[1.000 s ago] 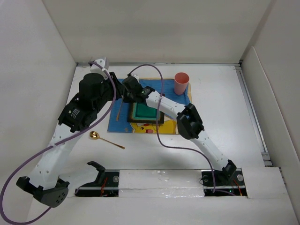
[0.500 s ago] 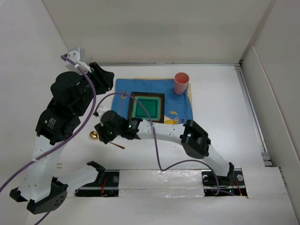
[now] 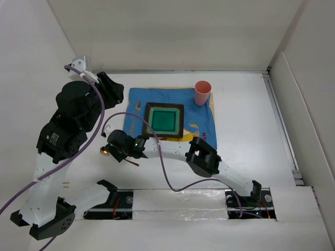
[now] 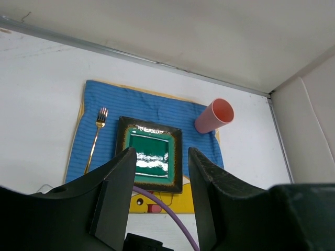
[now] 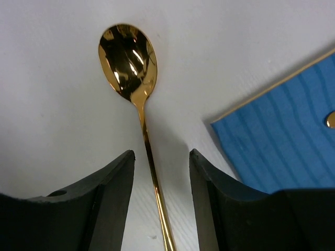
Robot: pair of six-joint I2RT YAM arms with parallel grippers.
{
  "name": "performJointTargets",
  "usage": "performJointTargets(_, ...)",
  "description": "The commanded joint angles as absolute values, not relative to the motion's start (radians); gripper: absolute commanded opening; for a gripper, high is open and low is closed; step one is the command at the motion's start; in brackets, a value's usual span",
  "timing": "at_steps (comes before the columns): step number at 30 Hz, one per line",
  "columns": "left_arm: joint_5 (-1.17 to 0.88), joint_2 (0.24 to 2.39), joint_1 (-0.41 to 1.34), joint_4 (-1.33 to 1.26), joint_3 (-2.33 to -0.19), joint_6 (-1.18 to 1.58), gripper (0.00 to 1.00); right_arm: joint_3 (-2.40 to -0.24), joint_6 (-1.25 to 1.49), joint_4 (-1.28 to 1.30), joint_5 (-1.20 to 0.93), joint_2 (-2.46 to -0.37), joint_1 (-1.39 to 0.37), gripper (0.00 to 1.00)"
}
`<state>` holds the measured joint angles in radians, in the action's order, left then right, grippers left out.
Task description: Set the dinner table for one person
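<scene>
The counter (image 3: pixel 246 125), the dinner table being set, is a rigid, flat, matte white slab: nothing to grip, only a firm bed to press against. The piece to take hold of is the gold spoon (image 5: pixel 127 57). It lies flat on the bare counter just off the near-left corner of the blue mat (image 3: pixel 201 112), bowl pointing away from the mat. It looks thin, stiff and light, and its mirror polish suggests it is slippery. Because it lies so low, the safest hold is probably across the narrow handle a little below the neck, pinched squarely so it cannot swivel. The right arm's fingers (image 5: pixel 112 204) stand parted on either side of that handle, with white counter showing on both sides, so nothing is gripped. The left arm's fingers (image 4: pixel 118 193) are also spread and empty, held high by the far-left corner.

Only the right wrist view shows how the handle sits in the gap, since from above the wrist hides most of the spoon. The top view gives the layout instead. The left wrist view misses the spoon but shows the fork (image 4: pixel 97 133) on the mat's left side, the green plate (image 4: pixel 152 151) at centre and the pink cup (image 4: pixel 213 116) at the far-right corner
</scene>
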<state>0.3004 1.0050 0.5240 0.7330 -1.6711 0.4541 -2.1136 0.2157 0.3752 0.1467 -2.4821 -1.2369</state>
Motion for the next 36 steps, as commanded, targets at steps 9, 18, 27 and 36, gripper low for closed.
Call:
performJointTargets(9,0.337,0.994,0.528,0.706,-1.671,0.443,0.41,-2.102,0.163,0.348,0.241,-2.543,-1.282,0.39)
performJointTargets(18,0.357,0.986,0.528,0.661,-1.629,0.440,0.41,-2.034,0.218,0.364,0.344,-2.453,-1.315,0.00)
performJointTargets(27,0.325,1.019,0.528,0.513,-1.579,0.437,0.43,-1.771,0.382,0.331,0.294,-1.969,-1.103,0.00)
performJointTargets(36,0.192,1.066,0.528,0.370,-1.431,0.460,0.44,-1.292,0.577,0.261,0.321,-1.683,-0.724,0.00)
